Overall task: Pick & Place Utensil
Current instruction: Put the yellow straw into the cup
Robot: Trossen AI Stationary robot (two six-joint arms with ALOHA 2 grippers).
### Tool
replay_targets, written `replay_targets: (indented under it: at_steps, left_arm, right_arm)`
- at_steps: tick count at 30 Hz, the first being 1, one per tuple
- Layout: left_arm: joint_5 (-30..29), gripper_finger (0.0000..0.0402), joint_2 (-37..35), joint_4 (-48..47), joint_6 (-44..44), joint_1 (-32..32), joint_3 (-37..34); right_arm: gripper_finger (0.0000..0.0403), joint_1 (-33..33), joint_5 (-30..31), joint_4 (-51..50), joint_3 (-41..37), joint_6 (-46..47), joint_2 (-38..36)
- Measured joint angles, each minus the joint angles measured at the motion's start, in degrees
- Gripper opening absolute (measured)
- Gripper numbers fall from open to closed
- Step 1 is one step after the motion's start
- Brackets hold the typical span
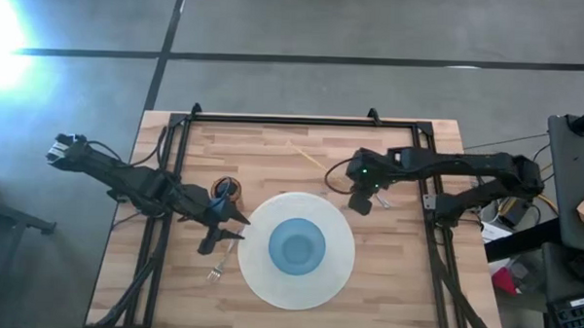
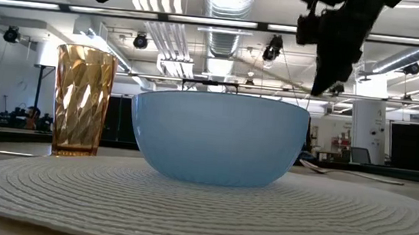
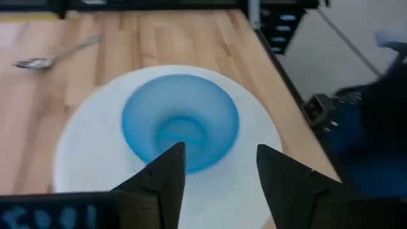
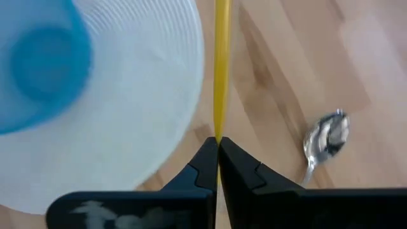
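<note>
Left pincer [image 1: 239, 227] hangs at the white mat's [image 1: 268, 285] edge, fingers [image 3: 166, 175] partly open, nothing between them, facing the blue bowl [image 1: 297, 247]. Right pincer [image 1: 361, 203] is clamped tight on a thin yellow stick [image 4: 221, 63], beside the mat. Fork [image 1: 217, 265] lies on the worktop [image 1: 395, 284] under the left arm.

The yellow stick [image 4: 221, 63] pinched between the right fingers [image 4: 205, 166] is cut off by the picture's edge, so its far end is not seen. The spoon [image 4: 325, 141] beside those fingers is blurred, its handle hidden behind them. Beyond the left fingers [image 3: 166, 175], the placemat [image 3: 82, 146] is partly hidden. In the low view the fork [image 2: 347, 174] is too small to be made out.
</note>
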Motion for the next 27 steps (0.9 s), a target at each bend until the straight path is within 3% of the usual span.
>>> replay_targets:
  at_steps: [4,11,23,27]
  left_arm:
    - [-6.1,0.0220,0.0,1.5,1.3,0.2,0.0]
    - [-22.3,0.0252,0.0,5.4,5.1,0.4,0.3]
    - [-23.3,0.0250,0.0,17.7,10.2,3.2,0.3]
    - [-23.1,0.0250,0.0,21.3,11.7,5.7,0.3]
  right_arm:
    - [0.0008,1.0,0.0,2.0,0.0,0.1,-3.4]
    - [0.0008,2.9,-0.1,7.3,0.0,-1.8,-7.1]
    - [0.0008,4.2,-2.1,19.2,0.0,-10.9,-10.0]
    - [0.0008,4.2,-6.1,23.6,0.0,-13.6,-10.5]
